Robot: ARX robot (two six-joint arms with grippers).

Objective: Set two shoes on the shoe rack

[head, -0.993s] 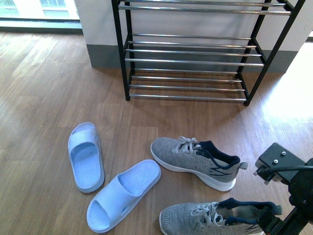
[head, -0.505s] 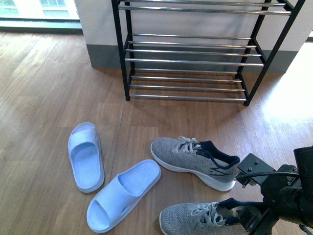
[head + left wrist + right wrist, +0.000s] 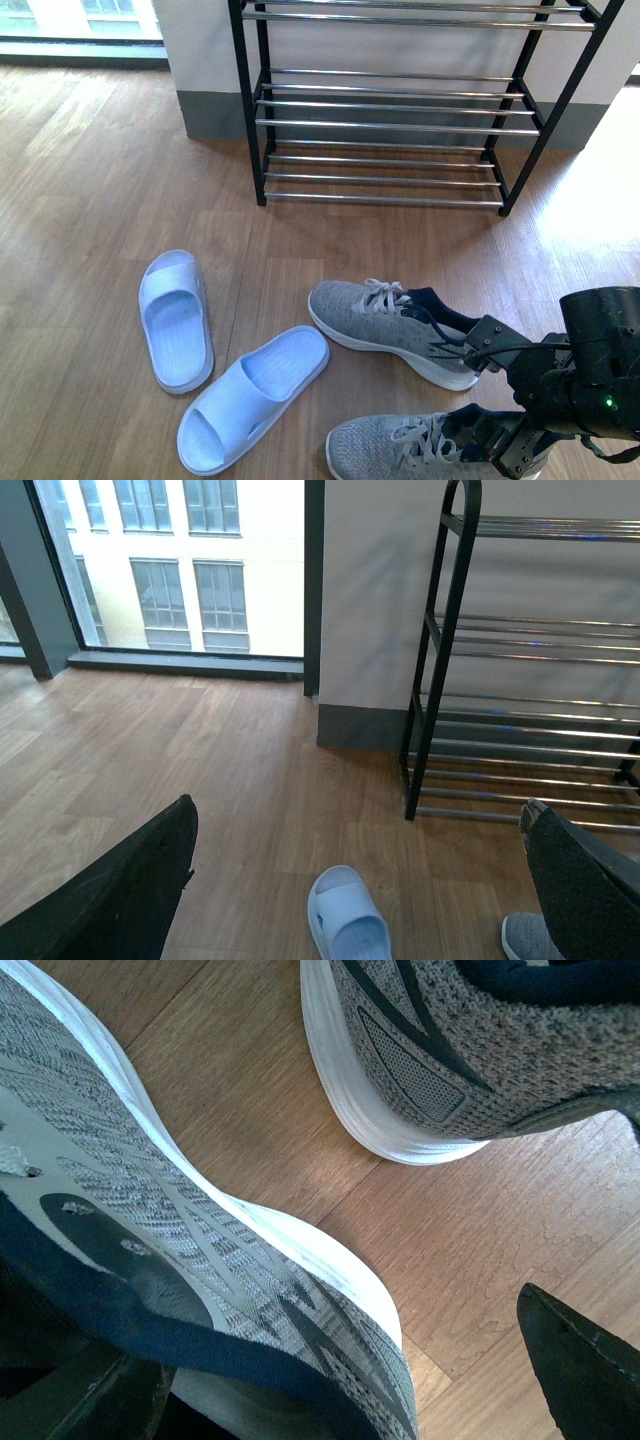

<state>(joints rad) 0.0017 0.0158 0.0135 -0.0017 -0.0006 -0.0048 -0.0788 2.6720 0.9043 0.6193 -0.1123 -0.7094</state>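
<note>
Two grey knit sneakers lie on the wood floor: the far shoe (image 3: 390,328) and the near shoe (image 3: 400,447), toes to the left. The black-framed shoe rack (image 3: 390,122) with chrome bars stands behind them, its visible shelves bare. My right gripper (image 3: 512,447) is open at the near shoe's heel. In the right wrist view the near shoe's heel wall (image 3: 250,1290) sits between the jaws, one finger (image 3: 85,1400) inside the navy collar, the other finger (image 3: 585,1380) outside. The far shoe's heel (image 3: 450,1060) lies just beyond. My left gripper (image 3: 350,905) is open and empty above the floor.
Two pale blue slippers (image 3: 175,318) (image 3: 250,396) lie left of the sneakers. One slipper (image 3: 345,922) and a sneaker toe (image 3: 522,940) show under my left gripper, and the rack (image 3: 530,680) stands against the wall. A window runs along the far left.
My right gripper has moved down and left onto the near shoe's heel, now straddling its heel wall. The shoes and slippers have not moved.
</note>
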